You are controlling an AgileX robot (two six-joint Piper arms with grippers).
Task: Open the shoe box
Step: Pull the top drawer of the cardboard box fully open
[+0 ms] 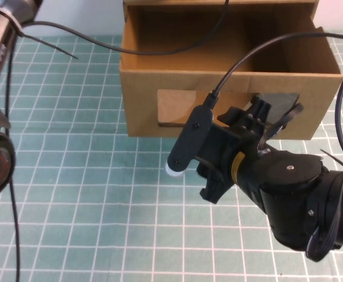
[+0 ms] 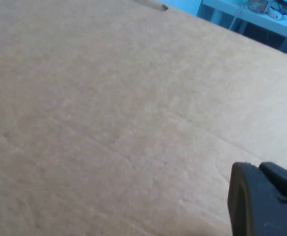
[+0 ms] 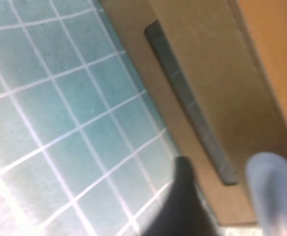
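Most of the job looks done: the shoe box sits open-topped at the far side of the green mat, the right gripper spread empty at its front wall, the left gripper, grip unreadable, close against cardboard.

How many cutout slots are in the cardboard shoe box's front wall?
1 in the brown cardboard shoe box: left end unobstructed; rest partly hidden behind open right claw. Left claw sits close to cardboard, in its wrist view only.
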